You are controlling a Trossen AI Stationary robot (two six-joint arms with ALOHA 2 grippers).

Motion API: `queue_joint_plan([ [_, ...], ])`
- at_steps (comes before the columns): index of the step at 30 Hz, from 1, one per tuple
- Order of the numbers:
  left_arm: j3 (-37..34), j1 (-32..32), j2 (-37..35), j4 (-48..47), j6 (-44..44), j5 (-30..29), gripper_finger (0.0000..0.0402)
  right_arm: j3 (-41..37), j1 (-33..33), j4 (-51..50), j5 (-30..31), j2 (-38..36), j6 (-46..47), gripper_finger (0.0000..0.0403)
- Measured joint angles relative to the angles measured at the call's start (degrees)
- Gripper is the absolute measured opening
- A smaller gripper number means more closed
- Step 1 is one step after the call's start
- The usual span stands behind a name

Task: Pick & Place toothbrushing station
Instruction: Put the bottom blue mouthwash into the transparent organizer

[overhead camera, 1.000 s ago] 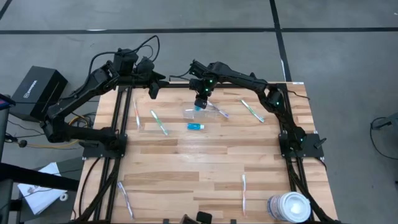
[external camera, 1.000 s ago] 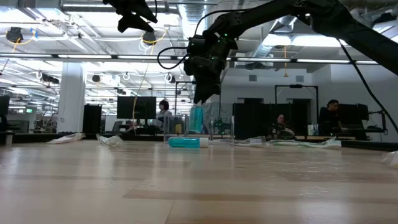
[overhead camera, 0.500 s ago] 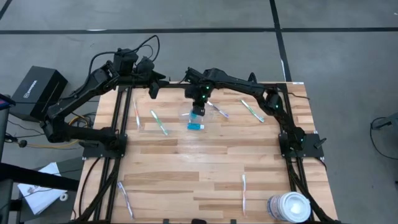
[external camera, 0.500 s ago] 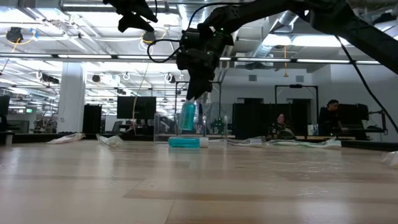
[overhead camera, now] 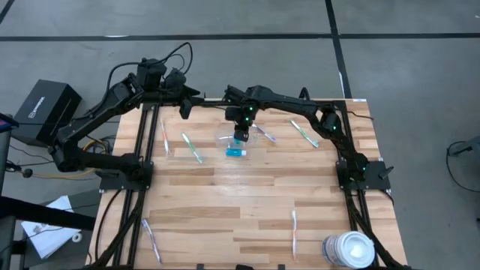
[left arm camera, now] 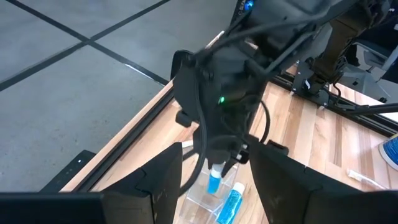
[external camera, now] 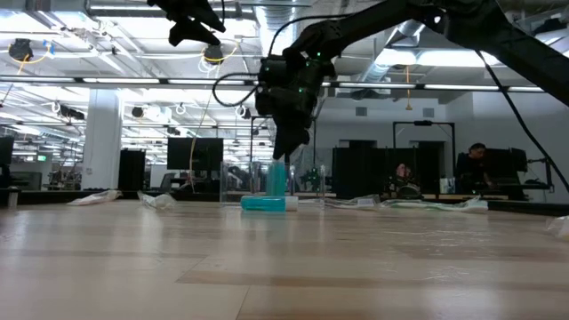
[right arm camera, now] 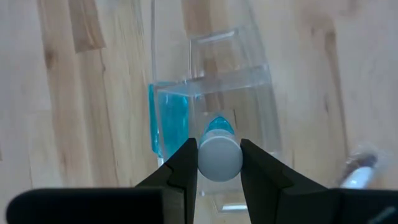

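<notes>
A blue-teal toothpaste tube (right arm camera: 219, 149) is being held upright by its white cap, its body reaching down into the small clear plastic container (right arm camera: 211, 99) at the far middle of the desk (overhead camera: 247, 202). The right hand (overhead camera: 240, 133) is being kept directly above the container, its fingers (right arm camera: 180, 171) pinched narrowly on the cap. A second toothpaste tube (overhead camera: 236, 152) is lying flat on the desk just beside the container, on its near side.

For the step to go well, the tube is best kept vertical and centred between the container's walls while it is being lowered, so that no wall is nudged; the container looks light and is judged likely to slide or tip if pushed. Release is best made only once the tube's base is being carried by the container floor, and the hand then drawn straight up, clear of the rim.

Toothbrushes (overhead camera: 191, 148) are lying scattered on the desk farther from the container, on both sides. The left hand (overhead camera: 184, 105) is waiting above the far left edge of the desk, well apart from the container; how wide or narrow it is cannot be told.
</notes>
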Motion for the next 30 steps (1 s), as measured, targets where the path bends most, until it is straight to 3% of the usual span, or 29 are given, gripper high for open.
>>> queue_joint_plan([
  [20,0.0,0.0,0.0,0.1,0.4,0.0,0.0182,-1.9,0.6,4.7,0.5,-0.1,2.8,0.0084],
  [30,0.0,0.0,0.0,0.6,0.4,0.0,0.0182,-2.0,1.2,4.2,0.3,0.3,4.7,0.0193],
])
